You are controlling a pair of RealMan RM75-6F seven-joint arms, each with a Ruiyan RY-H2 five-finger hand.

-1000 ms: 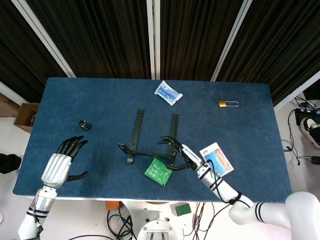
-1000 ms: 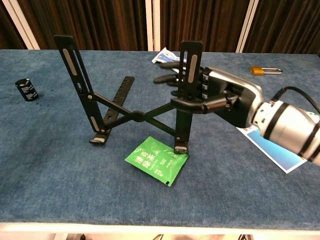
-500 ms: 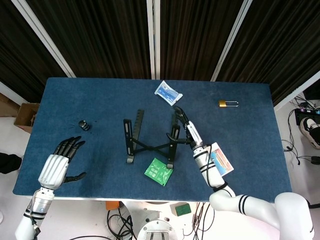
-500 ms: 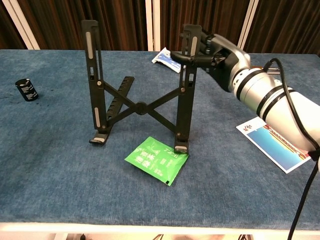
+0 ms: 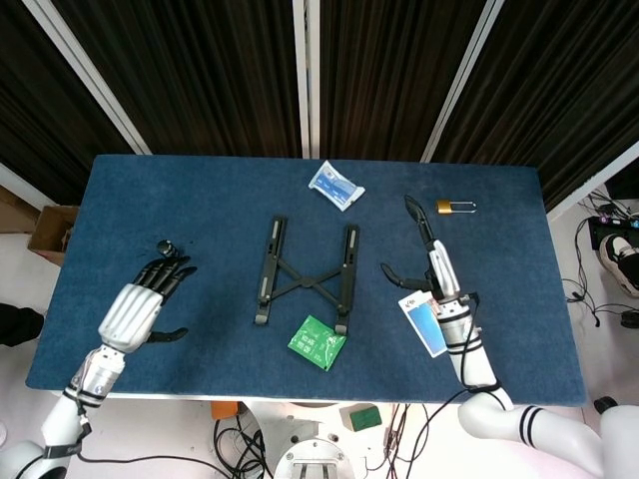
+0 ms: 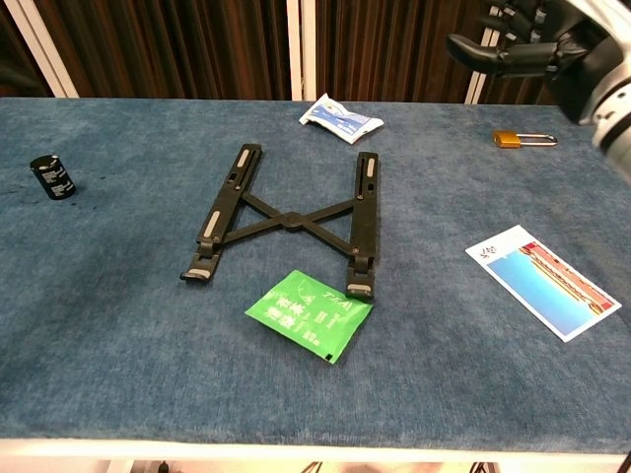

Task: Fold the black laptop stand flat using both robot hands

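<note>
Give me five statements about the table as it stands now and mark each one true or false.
1. The black laptop stand lies flat on the table. True.
2. The right hand grips the stand. False: it is lifted clear of it, holding nothing.
3. The green packet lies at the stand's near right foot. True.
4. The padlock sits beside the small black cylinder. False: the padlock is far right, the cylinder far left.
5. The left hand holds the picture card. False: the card lies on the table at the right, and the left hand holds nothing.
</note>
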